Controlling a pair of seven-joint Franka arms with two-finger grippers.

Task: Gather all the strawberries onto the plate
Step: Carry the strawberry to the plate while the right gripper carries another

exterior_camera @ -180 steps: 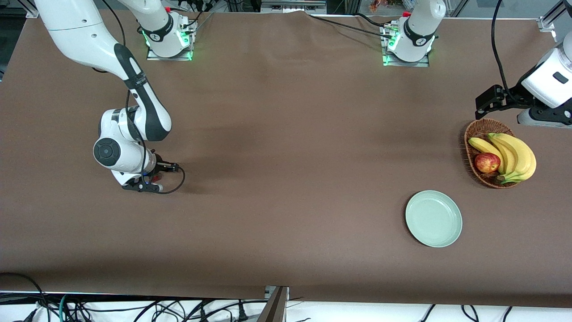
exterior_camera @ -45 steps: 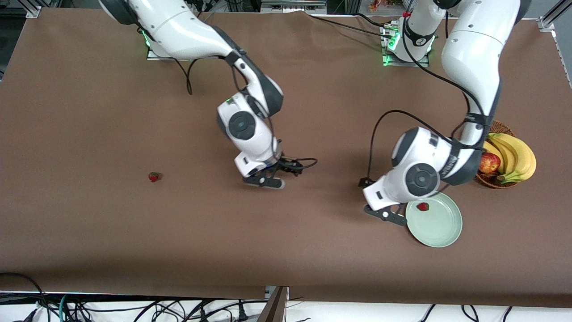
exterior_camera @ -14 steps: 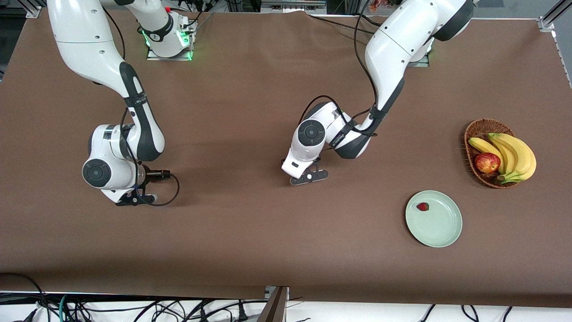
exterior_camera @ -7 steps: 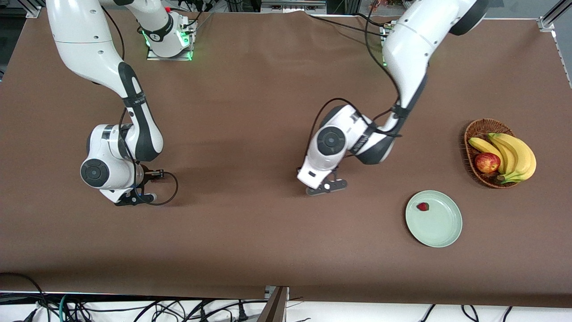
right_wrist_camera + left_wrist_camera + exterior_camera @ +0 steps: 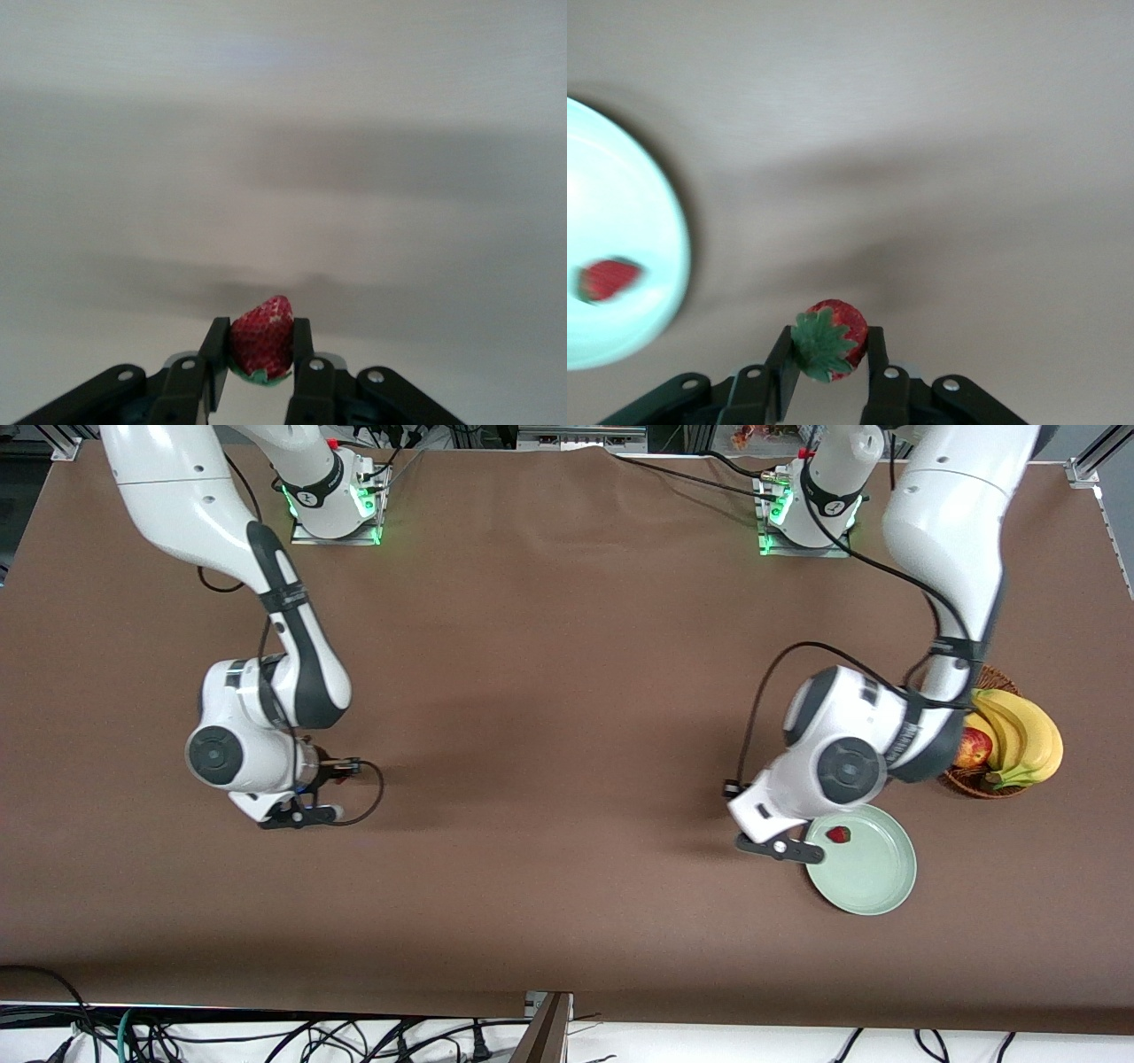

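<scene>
Wicker basket beside the plate; left gripper and right gripper jaws each pinching a strawberry

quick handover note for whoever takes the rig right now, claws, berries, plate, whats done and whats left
Left claw: shut on a strawberry, up in the air over the table beside the plate.
Right claw: shut on another strawberry, low at the right arm's end of the table.
Done: one strawberry in the plate.
Left: release the left claw's berry over the plate, then bring the right claw's berry across and drop it in too.
Basket with the apple and bananas: not part of the job.
</scene>
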